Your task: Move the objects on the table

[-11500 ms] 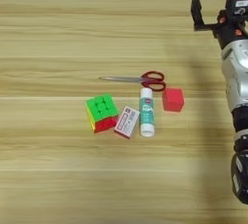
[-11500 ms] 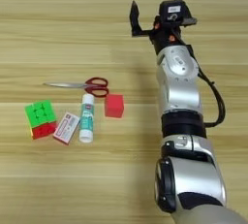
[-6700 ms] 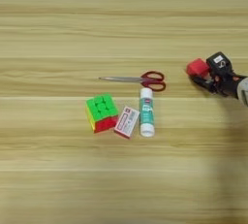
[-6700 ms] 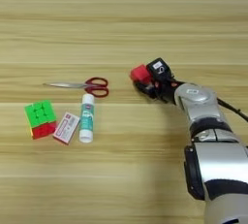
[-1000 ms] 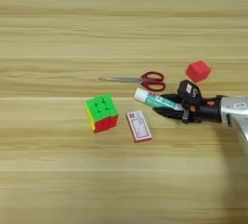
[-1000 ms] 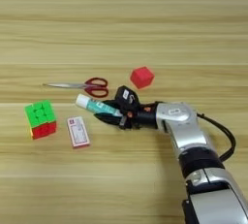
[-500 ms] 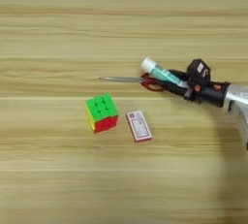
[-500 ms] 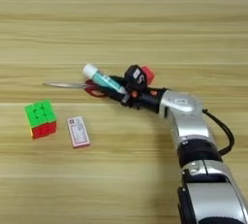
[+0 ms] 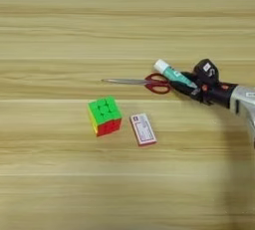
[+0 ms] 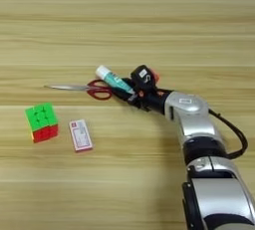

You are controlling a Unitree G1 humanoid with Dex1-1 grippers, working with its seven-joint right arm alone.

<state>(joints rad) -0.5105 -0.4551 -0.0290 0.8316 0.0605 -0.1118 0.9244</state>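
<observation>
My right gripper (image 10: 127,91) reaches in from the right, shut on the white-and-teal glue stick (image 10: 113,80). The stick slants up to the left, its white cap just above the red handles of the scissors (image 9: 149,82). The scissors lie flat with their blades pointing left. Down to the left sit the green, red and yellow puzzle cube (image 9: 104,116) and the red-and-white flat box (image 9: 143,129), both apart from the gripper. The plain red cube is almost hidden behind the gripper's head; only a red edge (image 10: 156,77) shows.
The silver forearm (image 10: 191,117) with its black cable crosses the right part of the wooden table (image 9: 60,25) and runs down to the bottom edge. Bare wood lies beyond the scissors and along the front.
Over the last second the gripper carried the glue stick from beside the flat box toward the far side, to the scissors' handles. The puzzle cube, box and scissors stayed put.
</observation>
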